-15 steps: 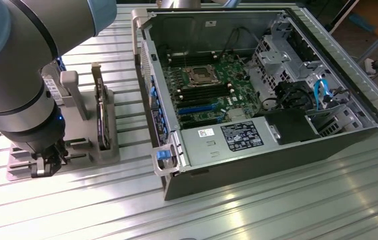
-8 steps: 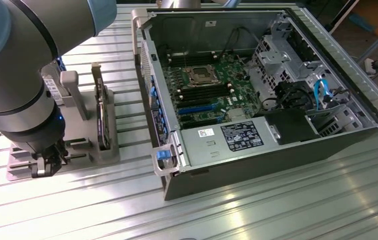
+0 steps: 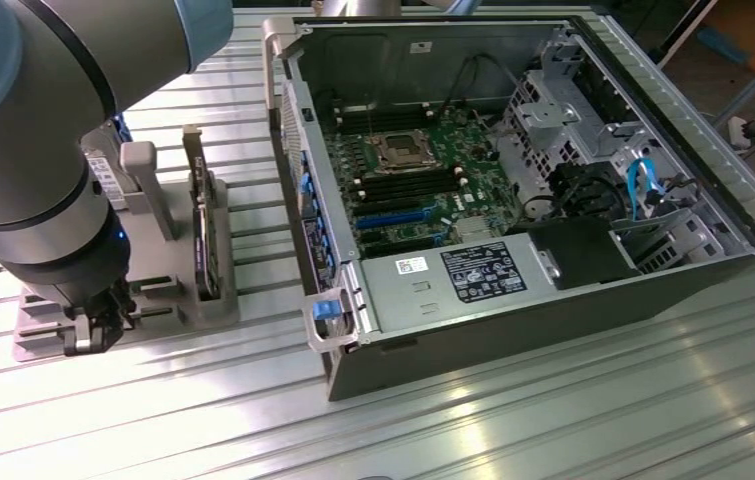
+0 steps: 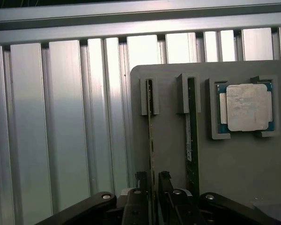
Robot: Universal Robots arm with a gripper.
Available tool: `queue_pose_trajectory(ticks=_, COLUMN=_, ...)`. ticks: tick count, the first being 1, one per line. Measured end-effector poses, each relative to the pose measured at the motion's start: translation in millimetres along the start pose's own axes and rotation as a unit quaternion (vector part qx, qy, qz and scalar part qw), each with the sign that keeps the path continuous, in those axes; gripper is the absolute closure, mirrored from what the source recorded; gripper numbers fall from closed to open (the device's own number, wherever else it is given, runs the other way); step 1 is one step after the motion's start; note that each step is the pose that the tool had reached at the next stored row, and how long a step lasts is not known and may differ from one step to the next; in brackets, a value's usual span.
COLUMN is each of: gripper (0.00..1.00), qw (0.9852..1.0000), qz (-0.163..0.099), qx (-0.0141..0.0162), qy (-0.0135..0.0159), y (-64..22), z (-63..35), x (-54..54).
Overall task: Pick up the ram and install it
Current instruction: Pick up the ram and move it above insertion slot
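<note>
one ram, edge-up, lengthwise between fingers

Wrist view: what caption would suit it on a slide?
Open gripper straddling a ram stick standing in its grey holder, beside a second stick and a processor chip.

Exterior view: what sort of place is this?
Likely a robot PC-assembly bench: open computer case on a slotted aluminium table, grey parts fixture beside it, robot arm over that.
</note>
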State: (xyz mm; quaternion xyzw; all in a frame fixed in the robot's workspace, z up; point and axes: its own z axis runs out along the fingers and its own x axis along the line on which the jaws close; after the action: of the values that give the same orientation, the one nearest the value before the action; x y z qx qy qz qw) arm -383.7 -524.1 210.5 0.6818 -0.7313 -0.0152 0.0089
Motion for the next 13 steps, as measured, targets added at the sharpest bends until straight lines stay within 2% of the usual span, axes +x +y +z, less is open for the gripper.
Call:
queue_pose_trajectory(ticks=7, gripper=0.76, qw=1.0, qz=0.0, qx=0.0, qy=0.0, y=0.0, z=0.0, x=0.0)
queue_pose_trajectory(ticks=8, gripper=0.77, qw=1.0, qz=0.0, qx=0.0, qy=0.0, y=0.0, z=0.0, x=0.0)
queue_pose_trajectory(ticks=10, gripper=0.88, qw=1.0, qz=0.0, qx=0.0, qy=0.0, y=0.0, z=0.0, x=0.0)
queue_pose_trajectory(ticks=13, gripper=0.88, qw=1.0, qz=0.0, qx=0.0, qy=0.0, y=0.0, z=0.0, x=0.0)
